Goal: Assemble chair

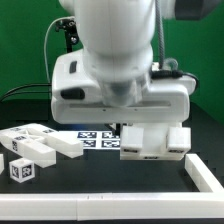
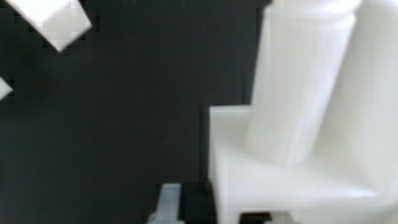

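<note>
Currently, nearest the exterior camera, a white rail [image 1: 206,180] is lying along the black surface [image 1: 110,195] at about five o'clock. At eight o'clock a small tagged block [image 1: 22,170] is sitting among the loose parts, with a longer tagged bar [image 1: 55,146] just behind it. Further back, at roughly four o'clock from the middle of that view, the partly built chair [image 1: 155,142] is standing directly under the arm [image 1: 120,50]. It is well apart from the loose parts, and the marker board [image 1: 95,137] is lying just beside it at its nine o'clock.

The wrist camera is looking close at that same chair, where a round post [image 2: 306,70] is standing upright on a flat slab [image 2: 294,165].

The jaws are sitting nearly closed, most likely on a thin part of the chair. The arm is hiding them in the exterior view, so exactly where they are gripping it cannot be told.

Jaws closed on the assembly are probably being used to move the chair before the next part goes on. Doing that well is calling for a steady grip. It is also calling for a slow, straight move, so that the block is not turning or tipping and the post is not getting knocked loose.
</note>
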Controlling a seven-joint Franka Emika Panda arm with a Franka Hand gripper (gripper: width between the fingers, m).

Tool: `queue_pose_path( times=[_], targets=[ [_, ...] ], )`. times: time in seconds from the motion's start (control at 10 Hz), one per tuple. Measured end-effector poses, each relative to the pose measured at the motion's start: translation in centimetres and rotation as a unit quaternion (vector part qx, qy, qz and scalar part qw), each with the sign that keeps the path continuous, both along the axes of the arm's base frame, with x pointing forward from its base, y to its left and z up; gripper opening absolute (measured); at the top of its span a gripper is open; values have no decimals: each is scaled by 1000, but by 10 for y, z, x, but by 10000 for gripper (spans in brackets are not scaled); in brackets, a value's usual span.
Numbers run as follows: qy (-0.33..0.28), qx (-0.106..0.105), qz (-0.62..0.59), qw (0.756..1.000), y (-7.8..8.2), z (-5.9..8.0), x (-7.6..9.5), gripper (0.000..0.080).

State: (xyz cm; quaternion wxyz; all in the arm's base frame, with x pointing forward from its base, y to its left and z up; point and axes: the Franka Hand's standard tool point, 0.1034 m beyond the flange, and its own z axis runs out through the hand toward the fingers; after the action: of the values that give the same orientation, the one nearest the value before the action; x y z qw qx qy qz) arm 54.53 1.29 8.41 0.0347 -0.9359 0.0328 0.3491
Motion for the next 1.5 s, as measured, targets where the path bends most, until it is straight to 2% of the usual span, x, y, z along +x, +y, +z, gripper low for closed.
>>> queue_pose_path(
  times=[0.1,0.2,0.3,0.6,0.7,0.8,0.9,1.0,1.2,1.4,1.5],
  targets=[
    [19,-1,14,1000,5,-4,4,29],
    [69,5,19,997,9,-4,-5,29],
    [98,10,24,995,9,-10,-6,29],
    [100,4,18,995,7,-13,-4,29],
    [119,-17,0,993,9,-15,-10,29],
    [155,-47,-17,987,14,-17,-15,29],
    [162,-62,-30,984,14,-22,-11,29],
    [155,-68,-36,985,11,-23,-8,29],
    [154,-72,-36,985,8,-23,-8,29],
    [149,-52,-15,987,8,-24,-6,29],
    [148,-55,-19,987,10,-23,-5,29]
  ],
)
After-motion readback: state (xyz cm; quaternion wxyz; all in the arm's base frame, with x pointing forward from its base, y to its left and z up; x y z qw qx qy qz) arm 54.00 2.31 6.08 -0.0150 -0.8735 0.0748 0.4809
